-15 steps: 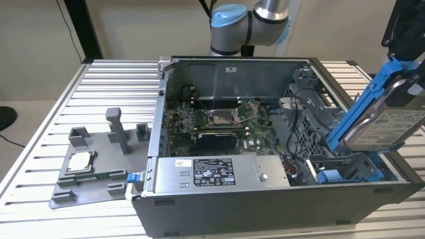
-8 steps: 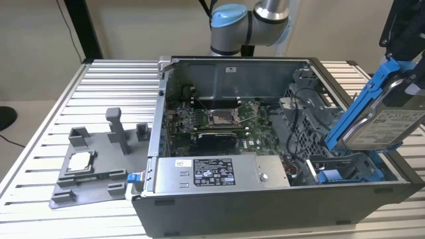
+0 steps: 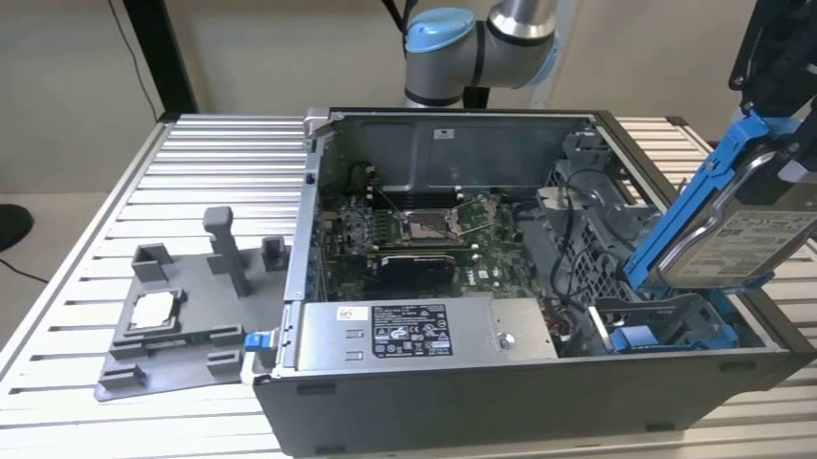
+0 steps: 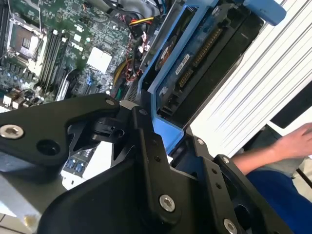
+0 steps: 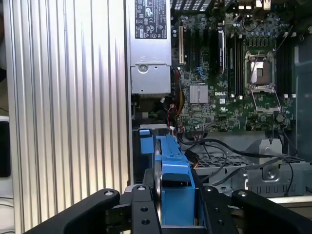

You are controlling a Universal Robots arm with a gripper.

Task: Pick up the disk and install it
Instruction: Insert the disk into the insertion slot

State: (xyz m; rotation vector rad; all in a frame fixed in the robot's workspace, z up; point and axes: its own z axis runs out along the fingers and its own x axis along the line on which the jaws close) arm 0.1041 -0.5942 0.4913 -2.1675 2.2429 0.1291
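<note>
Right, my gripper is clamped on the disk, pressing both sides of its blue frame in both wrist views. In the exterior view the disk hangs tilted, label showing, at that view's right, above the near right corner of the case. Its low end sits just over the drive bay; whether they touch, I cannot tell. Past the bay, black cables snake over a grey cage, then comes the motherboard with its socket. The power supply lies along the case wall. Outside, on the slatted table, a grey fixture carries a chip, well apart from me. A person's hand shows beyond the table edge in the second wrist view.
</note>
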